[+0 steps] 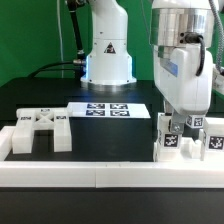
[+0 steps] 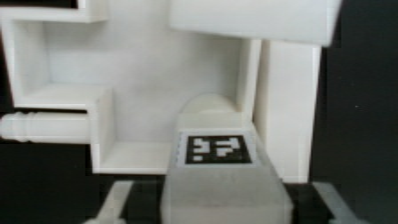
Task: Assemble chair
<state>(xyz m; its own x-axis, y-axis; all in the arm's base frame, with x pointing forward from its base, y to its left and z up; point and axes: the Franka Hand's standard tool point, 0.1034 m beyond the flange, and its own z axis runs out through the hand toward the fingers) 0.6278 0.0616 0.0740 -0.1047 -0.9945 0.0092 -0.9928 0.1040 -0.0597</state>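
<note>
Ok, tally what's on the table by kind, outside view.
Chair-part groups: 2, one at the exterior view's left, one at its right
Marker board: 1
Rail: 1
Arm: 1
Total: 5

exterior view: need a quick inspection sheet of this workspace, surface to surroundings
surface: black table, white border rail along the front
job's things: chair pieces on the exterior view's left; tagged pieces on its right
clutter: marker board only
grippers: end effector low over the tagged pieces; grip unclear
cables: thin dark cable beside arm base
surroundings: green backdrop
</note>
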